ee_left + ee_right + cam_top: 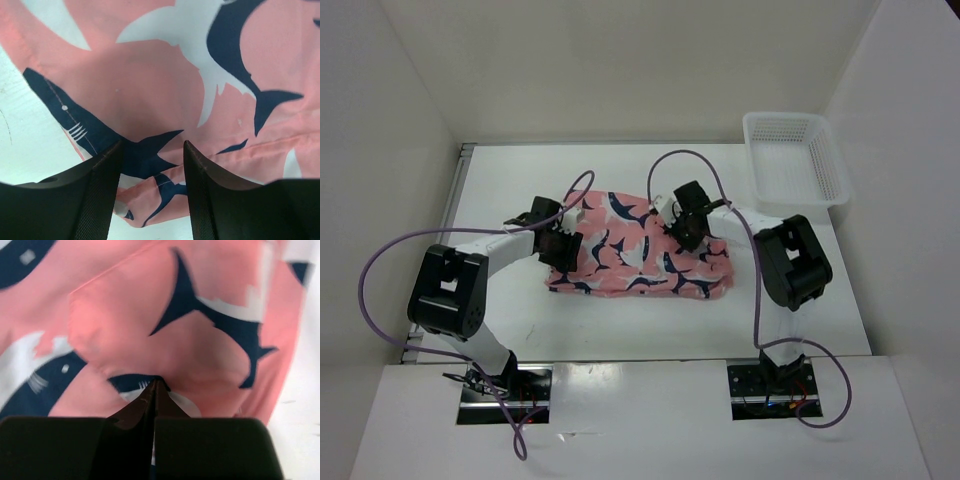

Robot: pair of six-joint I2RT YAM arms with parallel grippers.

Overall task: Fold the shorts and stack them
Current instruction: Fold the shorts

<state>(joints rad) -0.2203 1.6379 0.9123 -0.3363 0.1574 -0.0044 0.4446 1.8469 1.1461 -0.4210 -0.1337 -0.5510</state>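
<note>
Soft coral-pink shorts (635, 245), printed with navy-and-white sharks, lie rumpled mid-table. The left gripper (151, 147) stands spread over their left edge. The right gripper (154, 385), fingers pressed together, meets the cloth at their right side. The table (820, 316) is smooth and white, with white walls around it and a white mesh basket (795, 160) at far right.

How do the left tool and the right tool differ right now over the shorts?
The left tool has its fingers apart, with cloth showing in the gap; the right tool has its fingers pressed together. The left tool is at the left edge of the shorts, beside bare table; the right tool is over their right part. Both have black fingers and point down at the shorts.
</note>
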